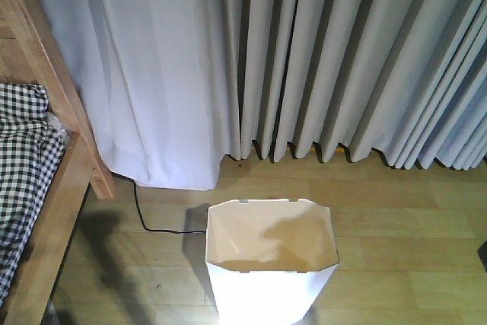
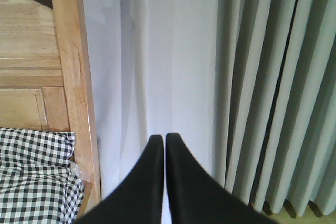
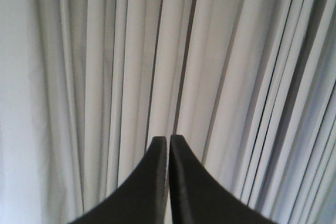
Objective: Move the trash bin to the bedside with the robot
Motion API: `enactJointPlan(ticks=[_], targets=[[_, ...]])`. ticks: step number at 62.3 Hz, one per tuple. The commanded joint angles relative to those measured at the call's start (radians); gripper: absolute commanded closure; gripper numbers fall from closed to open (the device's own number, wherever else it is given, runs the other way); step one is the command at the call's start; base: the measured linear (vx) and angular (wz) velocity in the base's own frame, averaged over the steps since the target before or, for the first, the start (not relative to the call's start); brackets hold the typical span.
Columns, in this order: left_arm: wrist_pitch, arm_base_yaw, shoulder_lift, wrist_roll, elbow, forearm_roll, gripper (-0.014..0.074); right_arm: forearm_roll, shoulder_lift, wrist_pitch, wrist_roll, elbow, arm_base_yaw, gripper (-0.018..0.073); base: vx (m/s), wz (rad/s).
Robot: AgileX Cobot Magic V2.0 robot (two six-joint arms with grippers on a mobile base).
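Note:
The white trash bin (image 1: 268, 268) stands upright on the wooden floor at the bottom middle of the front view, its cream inside empty. The bedside shows at the left: a light wooden bed frame (image 1: 65, 188) with black-and-white checked bedding (image 1: 23, 165). The bin sits a short way right of the frame. Only a dark bit of my right arm shows at the right edge of the front view. My left gripper (image 2: 165, 139) is shut and empty, facing the curtain beside the bed post (image 2: 73, 77). My right gripper (image 3: 168, 140) is shut and empty, facing curtain folds.
Grey-white curtains (image 1: 304, 58) hang to the floor across the back. A black cable (image 1: 148, 222) runs over the floor between the bed frame and the bin. Bare wooden floor (image 1: 411, 234) lies right of the bin.

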Motion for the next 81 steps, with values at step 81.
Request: enactJointPlan(ticks=[81], targets=[[-0.078, -0.008, -0.010, -0.009, 0.027, -0.003, 0.0602, -0.530, -0.159, -0.132, 0.615, 0.147, 0.094, 0.0570, 0.00, 0.00]])
